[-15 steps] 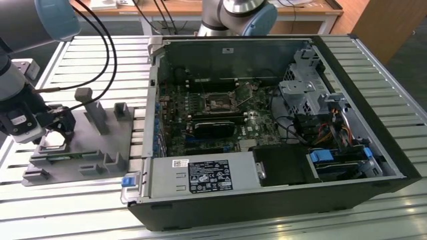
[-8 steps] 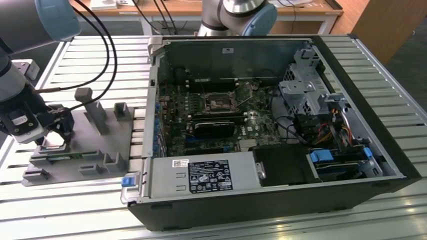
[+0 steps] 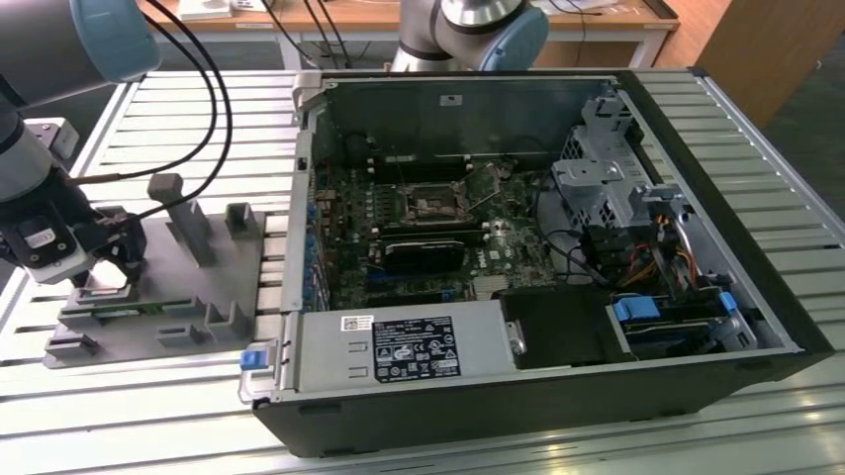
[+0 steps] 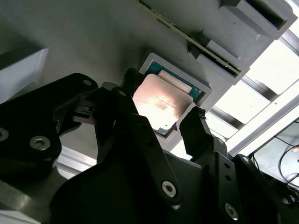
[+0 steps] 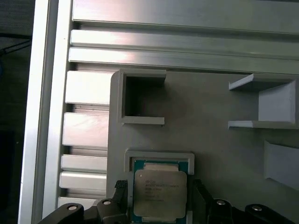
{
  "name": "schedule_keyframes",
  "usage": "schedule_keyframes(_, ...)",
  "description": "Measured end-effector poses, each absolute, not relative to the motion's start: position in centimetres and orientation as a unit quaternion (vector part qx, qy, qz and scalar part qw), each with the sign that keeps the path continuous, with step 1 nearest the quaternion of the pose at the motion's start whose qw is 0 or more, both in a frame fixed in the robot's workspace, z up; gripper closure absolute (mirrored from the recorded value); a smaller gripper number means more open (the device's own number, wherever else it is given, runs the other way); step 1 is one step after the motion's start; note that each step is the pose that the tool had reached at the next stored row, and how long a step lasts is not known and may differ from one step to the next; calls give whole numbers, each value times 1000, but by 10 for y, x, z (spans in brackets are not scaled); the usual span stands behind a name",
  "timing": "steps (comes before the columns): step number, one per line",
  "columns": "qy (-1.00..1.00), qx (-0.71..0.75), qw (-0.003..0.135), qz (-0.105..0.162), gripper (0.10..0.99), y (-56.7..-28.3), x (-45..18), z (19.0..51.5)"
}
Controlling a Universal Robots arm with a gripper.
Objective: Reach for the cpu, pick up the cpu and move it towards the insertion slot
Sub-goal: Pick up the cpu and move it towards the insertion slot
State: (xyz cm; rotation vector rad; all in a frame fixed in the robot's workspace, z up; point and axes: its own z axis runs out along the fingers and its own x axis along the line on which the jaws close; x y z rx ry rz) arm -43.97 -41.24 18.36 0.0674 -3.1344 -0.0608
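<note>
While the cpu (image 5: pixel 160 192) lies flat in a shallow square pocket (image 5: pixel 159 155) of the grey fixture plate (image 5: pixel 210 154), the arm's hand (image 5: pixel 159 185) hangs over it, black fingers (image 4: pixel 198 126) spread to either side of the chip and gripping nothing. Upright blocks (image 3: pixel 185 223) crowd the plate nearby. In the exterior view the insertion slot (image 3: pixel 433 205) sits well apart inside the open computer case (image 3: pixel 528 416), its side wall between them and a black card (image 3: pixel 422 252) just beside the socket, all on a slatted tabletop (image 3: pixel 133 396).

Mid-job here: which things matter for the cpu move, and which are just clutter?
Job: flat silvery square cpu; black gripper straddling it; dark metal-framed insertion slot.
Just there: grey plastic fixture plate; black rectangular card; black computer case.
</note>
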Motion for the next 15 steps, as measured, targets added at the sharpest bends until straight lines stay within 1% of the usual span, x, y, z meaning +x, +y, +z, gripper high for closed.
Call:
schedule_keyframes(2,-1000,22,3,-20,447,-412,-440,183)
schedule_keyframes(3,-1000,21,3,-20,514,-412,-440,183)
schedule_keyframes(7,-1000,21,3,-20,545,-412,-440,183)
schedule_keyframes(15,-1000,21,3,-20,545,-412,-440,186)
